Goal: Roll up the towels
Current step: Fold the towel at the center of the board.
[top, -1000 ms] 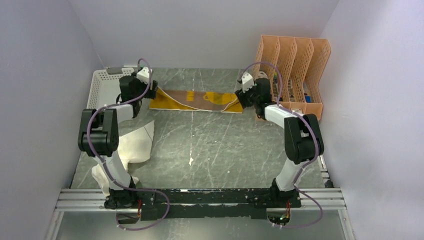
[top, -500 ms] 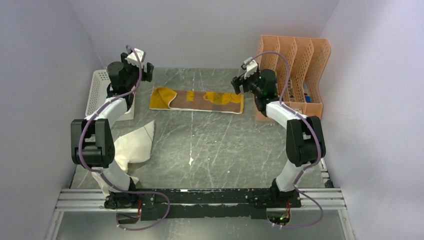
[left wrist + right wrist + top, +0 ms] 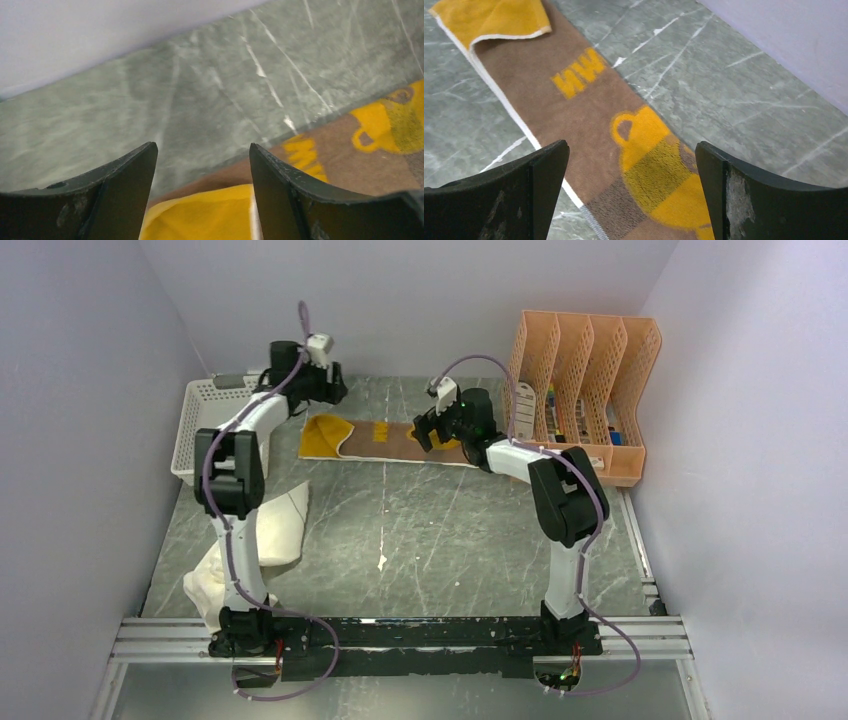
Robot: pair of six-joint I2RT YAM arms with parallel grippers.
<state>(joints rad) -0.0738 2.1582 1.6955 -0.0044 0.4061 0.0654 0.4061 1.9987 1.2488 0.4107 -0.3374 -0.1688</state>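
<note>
A: Start from the top view. Where are the towels?
B: The mustard towel lies flat in a long strip across the far part of the table. The cream towel sits crumpled by the left arm, well apart from it. The left gripper hangs over the strip's left end and the right gripper over its right half.
A: Any room to move?
B: The white basket stands just left of the strip, the orange file rack is near its right end, and the back wall is close behind. The bare stone toward the arms looks like the open side.
A: Left wrist view?
B: The jaws stand apart with nothing between them. The strip's folded end, plain yellow, lies just below them.
A: Right wrist?
B: The jaws are spread wide and empty above the brown face with its mug pattern. The pale edge runs down one long side, and the far corner is turned over.
A: How will it handle?
B: I'd judge it light and limp, and likely to slide on the smooth stone. Take one short end at both corners; a single pinch would probably bunch it. Roll along the strip's length, keeping clear of the rack and basket.
</note>
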